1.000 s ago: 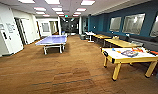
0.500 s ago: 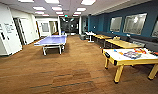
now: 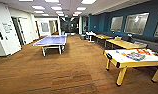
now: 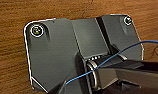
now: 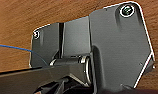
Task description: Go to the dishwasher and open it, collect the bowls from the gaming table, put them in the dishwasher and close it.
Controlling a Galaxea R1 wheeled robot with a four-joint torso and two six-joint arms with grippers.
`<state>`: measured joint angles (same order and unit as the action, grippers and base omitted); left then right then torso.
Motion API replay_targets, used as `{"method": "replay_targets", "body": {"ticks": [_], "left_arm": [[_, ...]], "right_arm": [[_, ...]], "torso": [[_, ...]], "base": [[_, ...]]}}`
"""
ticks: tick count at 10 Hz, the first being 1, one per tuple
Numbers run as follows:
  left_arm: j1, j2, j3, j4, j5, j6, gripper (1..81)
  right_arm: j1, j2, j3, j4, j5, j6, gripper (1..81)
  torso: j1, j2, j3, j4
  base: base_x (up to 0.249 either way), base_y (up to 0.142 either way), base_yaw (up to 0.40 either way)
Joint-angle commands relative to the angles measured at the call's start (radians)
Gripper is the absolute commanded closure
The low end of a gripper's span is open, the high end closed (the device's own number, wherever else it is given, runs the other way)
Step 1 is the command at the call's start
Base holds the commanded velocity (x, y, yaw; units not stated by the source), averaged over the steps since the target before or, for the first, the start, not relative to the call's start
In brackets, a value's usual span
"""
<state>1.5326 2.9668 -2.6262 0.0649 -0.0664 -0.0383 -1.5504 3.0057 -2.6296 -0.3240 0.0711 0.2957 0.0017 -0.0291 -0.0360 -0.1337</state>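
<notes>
Closer now, the whole room has slid as the robot rolls on across the brown floor (image 3: 70, 70); the gaming table (image 3: 125, 60) sits at right, colourful items near its far right edge; blue ping-pong table (image 3: 52, 40) ahead left; whether either pincer is open, cannot tell.

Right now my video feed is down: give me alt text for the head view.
A long room with brown wood-look flooring: the gaming table, white-topped with yellow sides and legs, stands near right with colourful items on it, too blurred to identify. A blue table-tennis table stands further back left of centre, and a row of yellow tables runs along the blue right wall.
</notes>
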Motion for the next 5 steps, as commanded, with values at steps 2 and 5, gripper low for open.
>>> {"method": "replay_targets", "body": {"ticks": [2, 5], "left_arm": [[-0.05, -0.003, 0.003, -0.002, 0.051, 0.005, 1.0], [-0.05, -0.001, 0.003, -0.002, 0.053, 0.005, 1.0]], "right_arm": [[0.052, 0.005, 0.005, 0.011, -0.039, 0.002, 1.0], [0.052, 0.005, 0.005, 0.011, -0.039, 0.002, 1.0]], "torso": [[0.0, 0.0, 0.0, 0.0], [-0.001, 0.0, 0.0, 0.0]], "base": [[0.191, 0.0, 0.0], [0.191, 0.0, 0.0]]}}
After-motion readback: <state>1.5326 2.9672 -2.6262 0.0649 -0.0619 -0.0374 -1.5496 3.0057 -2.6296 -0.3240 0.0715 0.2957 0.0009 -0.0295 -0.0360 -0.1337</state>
